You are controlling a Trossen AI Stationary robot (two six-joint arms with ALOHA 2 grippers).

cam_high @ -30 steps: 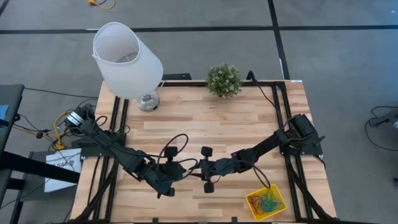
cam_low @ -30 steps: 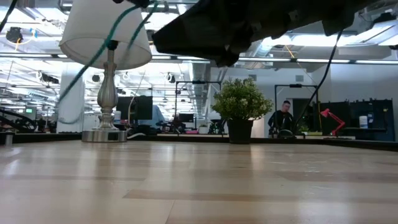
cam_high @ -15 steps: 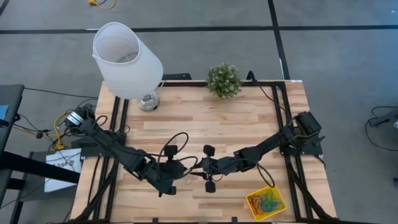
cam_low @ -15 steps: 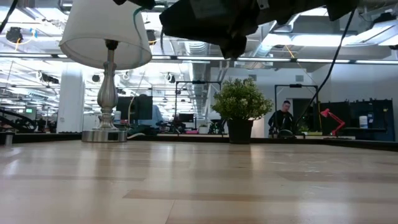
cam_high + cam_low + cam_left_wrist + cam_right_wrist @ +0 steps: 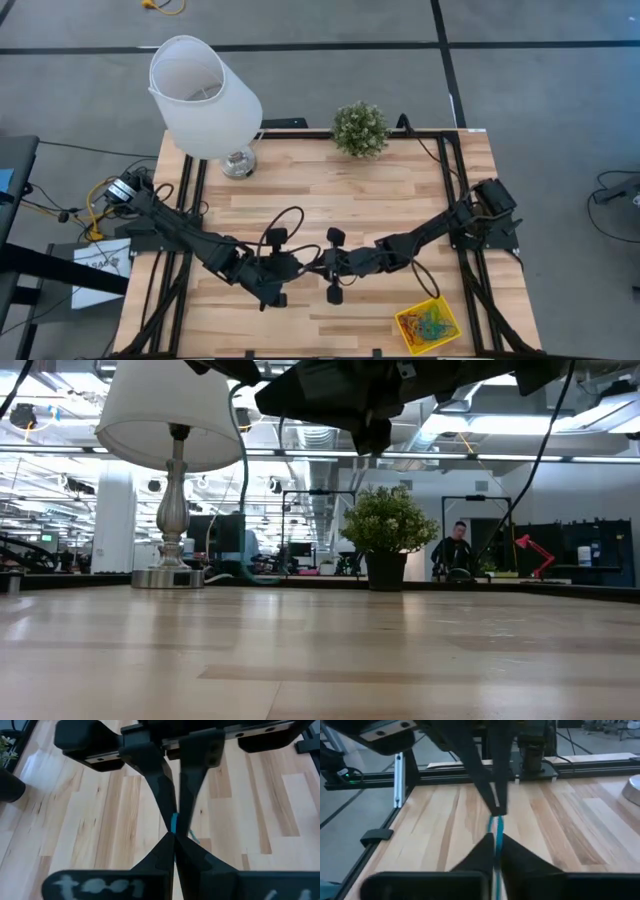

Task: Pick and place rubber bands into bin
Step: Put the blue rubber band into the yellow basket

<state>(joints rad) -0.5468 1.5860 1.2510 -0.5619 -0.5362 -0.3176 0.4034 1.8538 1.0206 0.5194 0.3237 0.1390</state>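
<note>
Two of my grippers meet tip to tip above the middle of the table (image 5: 330,190), toward its near edge: my left gripper (image 5: 298,268) and my right gripper (image 5: 322,268) are both clenched on one blue-green rubber band (image 5: 174,824), which stretches as a short strand between them in both wrist views. From table height both sit well above the wood, with open board beneath. Other rubber bands (image 5: 430,322), a tangle of green, red and yellow, lie in the bin (image 5: 412,334) at the near right corner, close to the table's edge and on the near side of my right arm. Far left stands a lamp (image 5: 205,98) with a white shade; a small potted plant (image 5: 360,128) sits at the far edge, mid-table. Black rails run along both sides. White marking on my left gripper's housing is too blurred to read. A person shows in the room beyond.
</note>
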